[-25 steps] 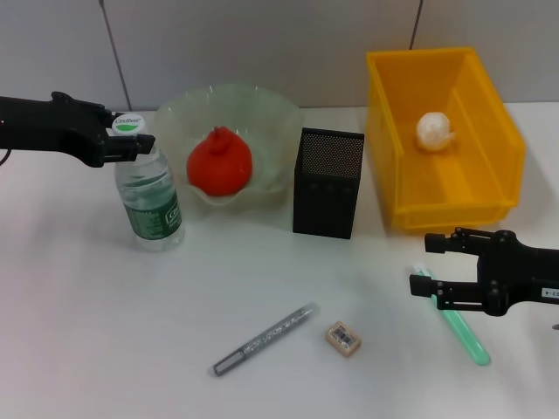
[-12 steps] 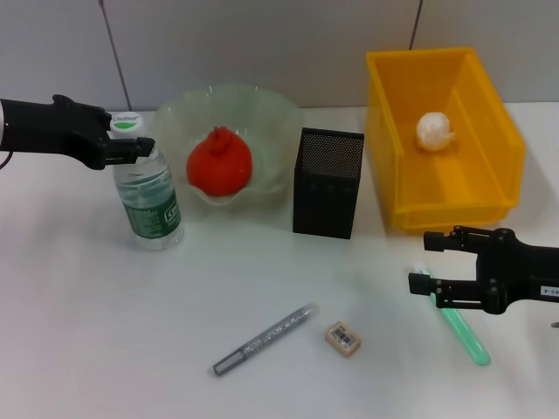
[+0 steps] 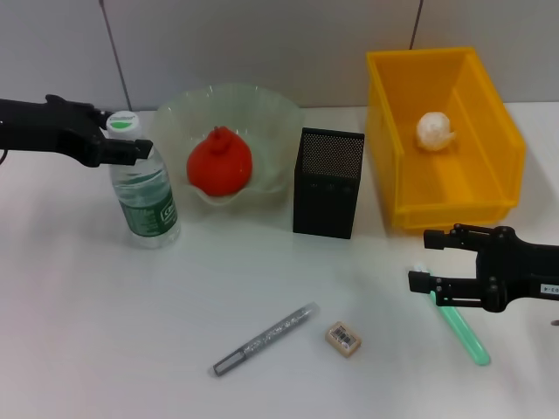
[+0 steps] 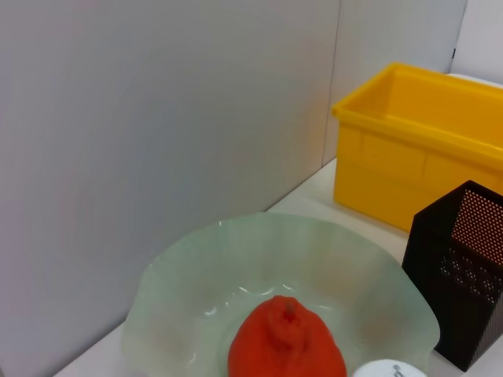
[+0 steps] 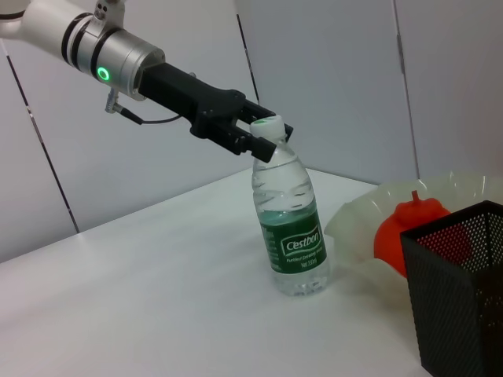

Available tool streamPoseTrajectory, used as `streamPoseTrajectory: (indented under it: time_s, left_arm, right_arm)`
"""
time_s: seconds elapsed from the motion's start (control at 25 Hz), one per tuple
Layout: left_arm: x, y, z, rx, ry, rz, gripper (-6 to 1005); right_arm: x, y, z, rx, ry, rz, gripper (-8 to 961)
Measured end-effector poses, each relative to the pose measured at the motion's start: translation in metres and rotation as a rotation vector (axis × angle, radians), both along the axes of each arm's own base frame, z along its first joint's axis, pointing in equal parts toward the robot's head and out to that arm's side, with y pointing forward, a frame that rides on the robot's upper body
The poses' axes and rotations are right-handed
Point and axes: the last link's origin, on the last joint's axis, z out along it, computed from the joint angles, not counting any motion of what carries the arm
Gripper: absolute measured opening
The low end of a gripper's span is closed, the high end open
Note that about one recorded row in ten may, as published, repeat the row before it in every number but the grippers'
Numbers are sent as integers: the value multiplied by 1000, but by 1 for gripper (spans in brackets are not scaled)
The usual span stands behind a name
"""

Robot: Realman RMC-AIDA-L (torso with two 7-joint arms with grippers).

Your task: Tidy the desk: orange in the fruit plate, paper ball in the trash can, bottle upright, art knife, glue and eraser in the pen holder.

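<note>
The bottle has shifted slightly leftward with the left gripper since a second ago, and it stands upright on the white desk. That gripper's fingers are clamped about its neck just under the pale cap. Just beyond the gripper's tip, the orange lies in the fruit plate, with the pen holder and trash can farther off. The right gripper hovers spread over a green tube; the eraser lies near it.

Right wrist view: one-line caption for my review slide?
Left claw at the cap of the upright bottle, with orange in fruit plate beside pen holder.
</note>
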Motion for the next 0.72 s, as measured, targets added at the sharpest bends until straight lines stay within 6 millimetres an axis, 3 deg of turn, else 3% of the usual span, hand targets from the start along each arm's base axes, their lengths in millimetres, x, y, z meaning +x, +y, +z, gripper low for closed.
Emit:
streamPoseTrajectory:
  time_s: [0.4,0.52,0.64,0.68,0.72]
  left_arm:
    - [1,1,9,38,-46,5,715]
    - [7,-2,40,149,-269,-12,780]
    - [8,-5,46,159,-322,-22,804]
    - [12,-25,65,131,-519,-95,804]
    - [14,-38,68,92,-599,-142,804]
  right_arm:
    - [0,0,0,-2,2,-6,786]
    - [0,0,0,-2,2,-8,786]
    - [0,0,0,-3,3,-9,786]
    - [0,0,0,-4,4,-11,786]
    - [-1,1,0,-6,6,-12,786]
